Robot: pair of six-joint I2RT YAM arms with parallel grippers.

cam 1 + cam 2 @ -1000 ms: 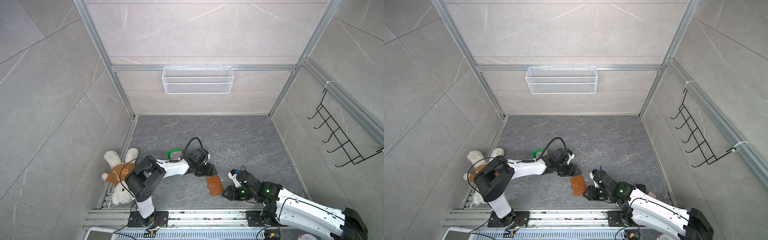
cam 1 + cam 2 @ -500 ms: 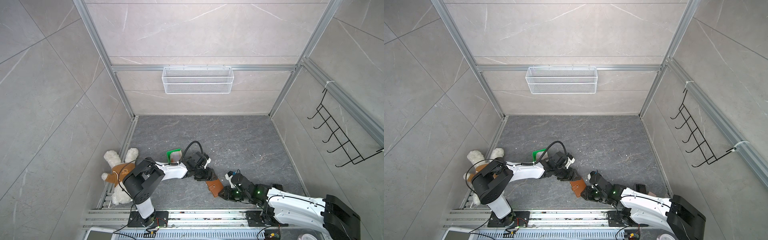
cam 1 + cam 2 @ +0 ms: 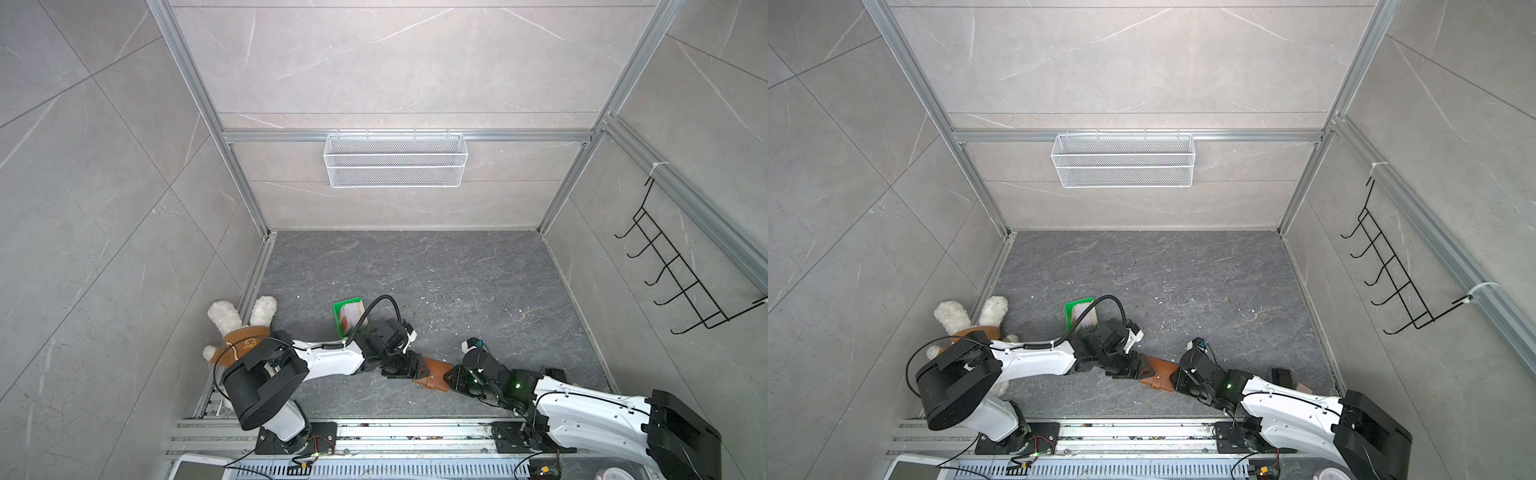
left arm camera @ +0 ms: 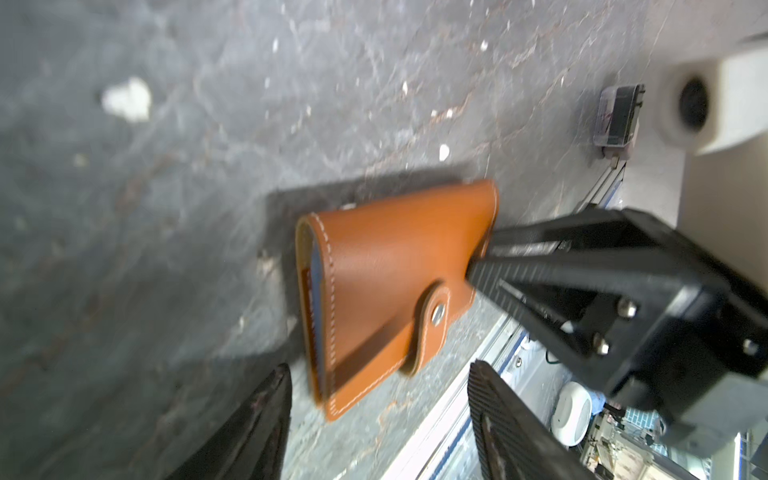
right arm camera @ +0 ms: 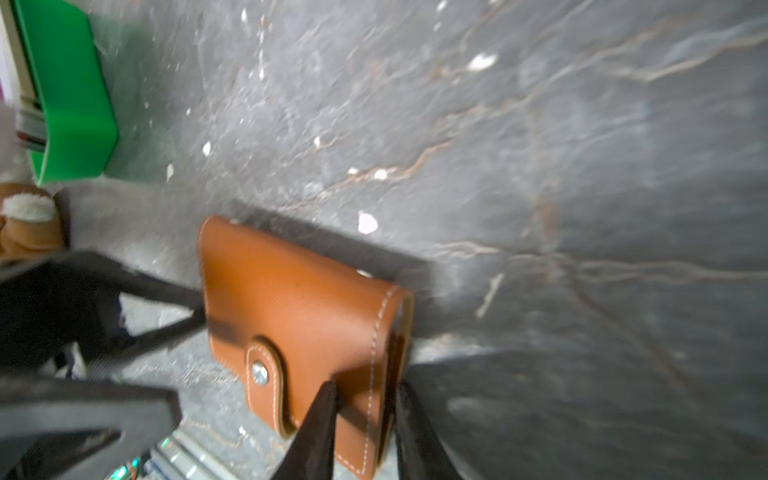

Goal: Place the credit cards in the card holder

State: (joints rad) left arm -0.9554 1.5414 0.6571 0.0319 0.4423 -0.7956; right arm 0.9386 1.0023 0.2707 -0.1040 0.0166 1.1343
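The tan card holder point(image 3: 432, 371) point(image 3: 1156, 371) sits snapped shut near the front middle of the floor, tilted, with a shadow under it. My right gripper point(image 5: 365, 386) point(image 3: 451, 374) is shut on its stitched edge, beside the snap strap point(image 5: 262, 374). My left gripper point(image 4: 380, 368) point(image 3: 409, 365) is open at the opposite end. The card holder point(image 4: 395, 274) has one corner between the left fingers point(image 4: 266, 419), apart from both. The credit cards point(image 3: 353, 316) point(image 3: 1086, 320), whitish with a reddish blot, stand in a green tray point(image 3: 338, 322) point(image 5: 70, 95) behind the left arm.
A plush toy point(image 3: 241, 328) lies at the left wall by the left arm's base. A wire basket point(image 3: 395, 160) hangs on the back wall and a black hook rack point(image 3: 681, 282) on the right wall. A metal rail point(image 3: 374, 432) runs along the front edge.
The right gripper moved left onto the card holder and narrowed onto its edge. The left gripper came forward to the holder's other end. The holder went from lying flat to tilted.
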